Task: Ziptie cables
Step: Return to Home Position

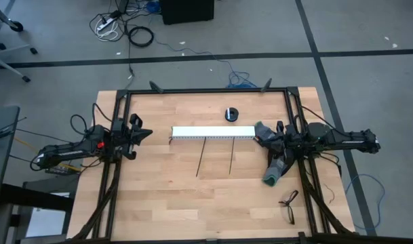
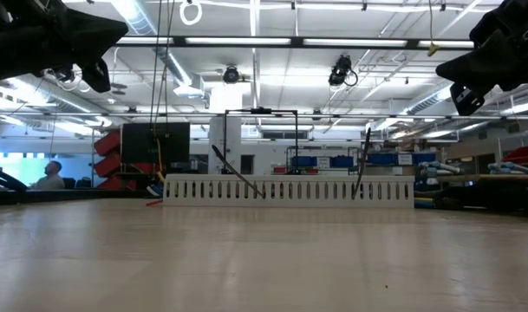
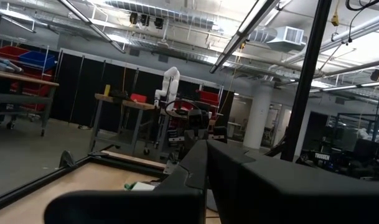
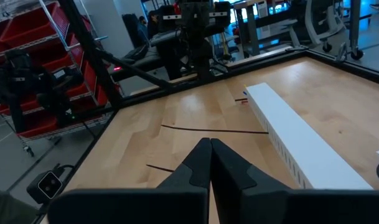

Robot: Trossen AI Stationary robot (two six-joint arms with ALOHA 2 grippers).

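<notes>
The white slotted channel [image 1: 213, 133] lies across the table's middle. Of the cables I see only red and blue tips at the channel's left end [image 2: 151, 203] and coloured ends at its right end; the rest is hidden. Two thin black zipties [image 1: 201, 157] [image 1: 232, 156] run from the channel's near wall toward the near edge, and both show in the right wrist view [image 4: 214, 130] [image 4: 161, 168]. My left gripper [image 1: 146, 134] [image 3: 206, 163] is shut and hovers left of the channel. My right gripper [image 1: 262, 137] [image 4: 209, 155] is shut and hovers off the channel's right end. Both are raised above the table [image 2: 90, 43] [image 2: 472, 74].
A small round black object [image 1: 232, 114] sits beyond the channel. A pair of glasses [image 1: 288, 203] lies near the right near corner. Grey-green cloth-like pieces [image 1: 272, 173] lie by the right arm. A black frame [image 1: 206, 90] borders the table. Bare wood shows near the zipties.
</notes>
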